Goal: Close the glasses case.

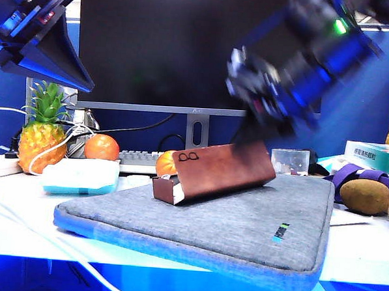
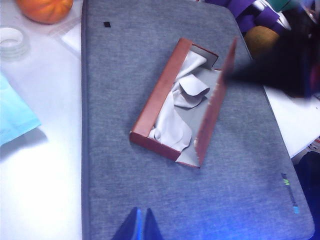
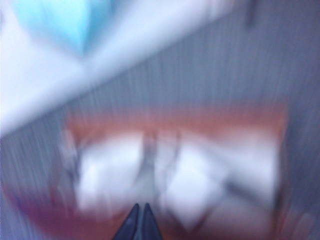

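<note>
Grey felt mat [image 1: 242,226], leather glasses case [image 1: 219,173], claws [image 2: 140,225] [image 3: 139,220] above

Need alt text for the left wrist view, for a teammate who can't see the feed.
An open case lies on a grey pad, lid tilted up, pale cloth bunched inside. The shut left hand hangs above the pad short of the case; the right arm is a dark blur at the lid's far end.

Open mat [image 1: 243,220] in front; orange [image 1: 165,163], keyboard [image 1: 138,159] close behind case [image 1: 212,172].
</note>
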Controlling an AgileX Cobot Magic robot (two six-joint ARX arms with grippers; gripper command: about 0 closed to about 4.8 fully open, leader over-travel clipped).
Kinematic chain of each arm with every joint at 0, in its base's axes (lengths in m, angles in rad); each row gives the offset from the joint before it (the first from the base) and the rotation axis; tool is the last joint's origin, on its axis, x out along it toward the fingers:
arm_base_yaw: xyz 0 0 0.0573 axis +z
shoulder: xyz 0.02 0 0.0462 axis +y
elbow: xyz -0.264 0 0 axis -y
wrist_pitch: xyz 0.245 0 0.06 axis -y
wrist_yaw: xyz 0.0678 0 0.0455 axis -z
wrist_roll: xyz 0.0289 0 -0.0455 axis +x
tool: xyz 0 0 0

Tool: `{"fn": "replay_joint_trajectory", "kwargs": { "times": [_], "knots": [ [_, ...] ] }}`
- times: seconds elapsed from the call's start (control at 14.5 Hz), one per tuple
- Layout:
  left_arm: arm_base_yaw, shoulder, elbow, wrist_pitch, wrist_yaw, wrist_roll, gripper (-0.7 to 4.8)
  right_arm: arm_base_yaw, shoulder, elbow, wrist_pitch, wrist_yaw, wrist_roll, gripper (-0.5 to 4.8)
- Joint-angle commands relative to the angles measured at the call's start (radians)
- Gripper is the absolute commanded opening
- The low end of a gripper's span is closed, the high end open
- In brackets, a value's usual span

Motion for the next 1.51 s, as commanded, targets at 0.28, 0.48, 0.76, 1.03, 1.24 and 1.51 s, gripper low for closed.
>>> {"fn": "replay_joint_trajectory", "kwargs": {
  "times": [0.28, 0.48, 0.76, 1.03, 1.24, 1.51],
  "knots": [
    [0.000, 0.000, 0.006, 0.024, 0.004, 0.006, 0.27, 0.000, 0.117, 0.202, 0.018, -0.010, -0.010, -0.06],
    [0.000, -0.001, 0.006, 0.024, 0.015, 0.008, 0.27, 0.000, 0.036, 0.362, -0.410, -0.026, -0.085, -0.06],
    [0.000, -0.001, 0.006, 0.023, 0.088, 0.007, 0.26, 0.001, -0.049, 0.359, -0.783, -0.026, -0.086, -0.06],
    [0.000, -0.001, 0.006, 0.019, 0.090, 0.007, 0.26, 0.001, -0.001, 0.294, -0.724, -0.029, -0.107, -0.06],
    [0.000, -0.001, 0.006, 0.013, 0.089, 0.007, 0.26, 0.001, 0.072, 0.291, -0.647, -0.042, -0.107, -0.06],
    [0.000, -0.001, 0.006, 0.007, 0.089, 0.008, 0.26, 0.001, 0.109, 0.292, -0.584, -0.060, -0.106, -0.06]
  ]
}}
